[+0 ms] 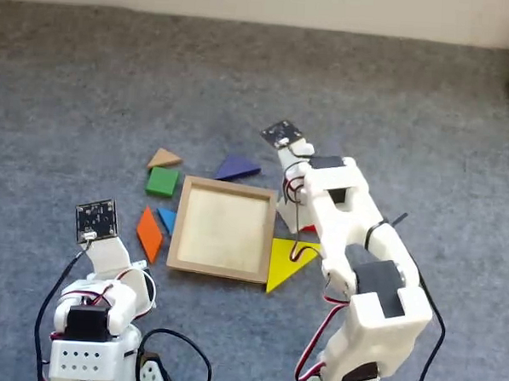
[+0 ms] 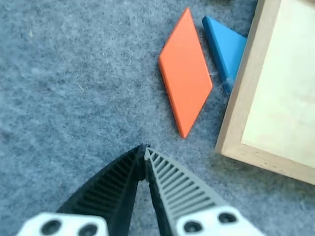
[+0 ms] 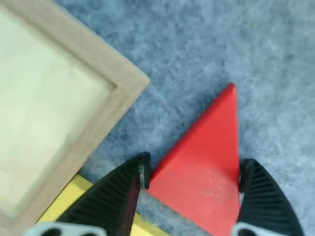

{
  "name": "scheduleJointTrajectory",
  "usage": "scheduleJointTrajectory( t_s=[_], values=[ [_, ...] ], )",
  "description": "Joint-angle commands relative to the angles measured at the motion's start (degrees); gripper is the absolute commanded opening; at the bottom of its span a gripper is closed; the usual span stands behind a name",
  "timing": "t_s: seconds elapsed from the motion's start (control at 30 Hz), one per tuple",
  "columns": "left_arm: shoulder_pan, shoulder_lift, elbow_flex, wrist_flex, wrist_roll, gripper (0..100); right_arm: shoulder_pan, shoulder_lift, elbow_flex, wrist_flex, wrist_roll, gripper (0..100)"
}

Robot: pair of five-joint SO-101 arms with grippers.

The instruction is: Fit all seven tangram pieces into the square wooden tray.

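Note:
The square wooden tray (image 1: 223, 227) lies on the carpet with nothing in it; its corner (image 3: 106, 81) and edge (image 2: 246, 73) appear in the wrist views. My right gripper (image 3: 194, 173) is open low over the red triangle (image 3: 206, 157), one finger close to each of its edges. The yellow triangle (image 1: 287, 260) lies just beside it, against the tray's right side. My left gripper (image 2: 145, 151) is shut and holds nothing, a short way from the orange parallelogram (image 2: 186, 81) and the blue triangle (image 2: 225, 46) by the tray's left side.
A tan triangle (image 1: 163, 158) and a green square (image 1: 162, 182) lie left of the tray's far corner. A purple triangle (image 1: 236, 167) lies just beyond the tray's far edge. Grey carpet stretches open on all sides.

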Motion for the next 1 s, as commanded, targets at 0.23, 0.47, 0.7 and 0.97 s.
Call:
scheduleJointTrajectory(
  t_s=[0.23,0.47,0.7,0.97],
  values=[
    [-0.7,-2.9,1.2,0.4,-0.3,1,0.6,0.6,-0.8,6.4,1.2,28.6],
    [-0.7,-2.9,1.2,0.4,-0.3,1,-0.1,1.2,-7.9,14.2,1.2,35.5],
    [-0.7,-2.9,1.2,0.4,-0.3,1,-0.1,1.2,-8.0,14.2,1.6,37.8],
    [-0.7,-2.9,1.2,0.4,-0.3,1,0.2,2.8,-6.5,14.2,6.5,37.8]
  ],
)
